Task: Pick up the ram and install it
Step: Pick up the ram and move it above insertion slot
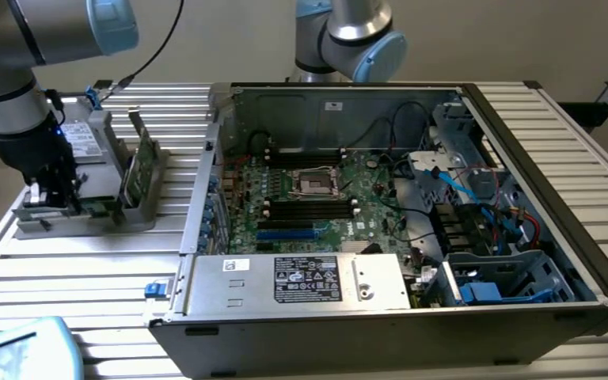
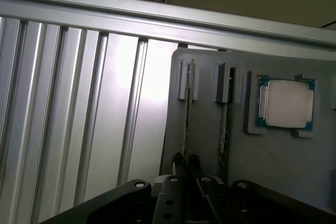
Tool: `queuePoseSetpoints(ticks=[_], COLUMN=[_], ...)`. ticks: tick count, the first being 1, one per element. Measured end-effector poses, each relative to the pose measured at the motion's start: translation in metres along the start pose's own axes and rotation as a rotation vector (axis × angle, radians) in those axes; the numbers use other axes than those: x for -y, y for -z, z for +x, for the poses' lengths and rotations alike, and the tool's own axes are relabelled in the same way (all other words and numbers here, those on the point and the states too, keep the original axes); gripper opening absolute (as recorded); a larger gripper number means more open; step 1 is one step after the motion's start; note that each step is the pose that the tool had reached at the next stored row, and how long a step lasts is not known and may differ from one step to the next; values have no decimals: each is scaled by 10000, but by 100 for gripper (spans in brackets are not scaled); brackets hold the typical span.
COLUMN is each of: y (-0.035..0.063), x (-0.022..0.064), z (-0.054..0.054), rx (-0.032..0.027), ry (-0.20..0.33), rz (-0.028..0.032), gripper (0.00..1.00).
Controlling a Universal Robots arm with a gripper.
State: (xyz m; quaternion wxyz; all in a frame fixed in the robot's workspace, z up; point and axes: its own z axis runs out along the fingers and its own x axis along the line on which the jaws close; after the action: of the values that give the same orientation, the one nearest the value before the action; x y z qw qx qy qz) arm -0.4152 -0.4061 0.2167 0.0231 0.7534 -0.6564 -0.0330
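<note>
Here, the pincer (image 2: 187,160) is pinched shut on the ram (image 2: 187,114) — a thin stick standing on its edge in a slot of the gray holder (image 2: 273,156), right between the fingers. Near the pincer, a square silver chip (image 2: 285,103) lies in the same holder. Well apart from the pincer — the open computer box (image 1: 367,352).

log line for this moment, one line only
stage: pick | gripper: down at grey holder, fingers shut on ram | ram: standing in holder slot, not lifted
</note>
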Motion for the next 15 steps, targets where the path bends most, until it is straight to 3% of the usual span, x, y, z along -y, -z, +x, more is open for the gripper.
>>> queuePoseSetpoints(ticks=[3, 15], y=[41, 583], x=[-3, -23], z=[-1, -8], rx=[0, 0], ry=[0, 0], rz=[0, 0], gripper=[14, 14])
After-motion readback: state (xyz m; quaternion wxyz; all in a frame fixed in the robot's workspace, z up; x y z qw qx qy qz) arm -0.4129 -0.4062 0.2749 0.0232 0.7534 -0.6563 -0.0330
